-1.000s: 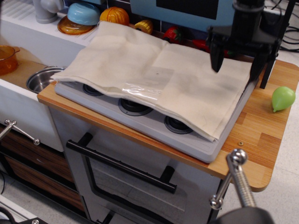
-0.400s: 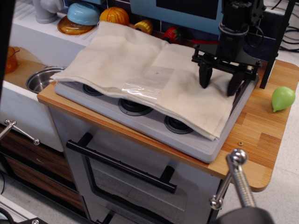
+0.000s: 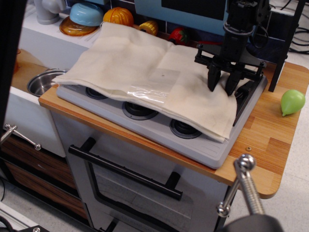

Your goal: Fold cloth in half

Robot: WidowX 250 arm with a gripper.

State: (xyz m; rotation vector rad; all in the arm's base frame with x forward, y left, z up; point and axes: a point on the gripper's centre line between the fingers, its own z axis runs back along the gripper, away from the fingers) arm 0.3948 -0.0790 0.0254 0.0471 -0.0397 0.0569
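Note:
The cream cloth (image 3: 140, 63) lies spread over the grey stovetop (image 3: 212, 150), with crease lines, a small dark spot (image 3: 164, 75) and a shiny clear patch (image 3: 145, 92) near its front edge. My black gripper (image 3: 222, 86) points down at the cloth's right edge. Its fingers (image 3: 212, 79) stand close together with the fabric bunched between them. The cloth's right edge is drawn in a little, and a dark burner (image 3: 243, 94) shows beside it.
A green pear-shaped toy (image 3: 292, 101) lies on the wooden counter (image 3: 270, 140) at the right. A metal pot (image 3: 43, 81) sits in the sink at the left. A blue bowl (image 3: 87, 13) and toy vegetables (image 3: 118, 16) line the back. A metal post (image 3: 246, 188) stands in front.
My gripper came down from above the cloth's far right corner onto its right edge, and its fingers narrowed on the fabric. The cloth's right edge pulled inward, baring a burner.

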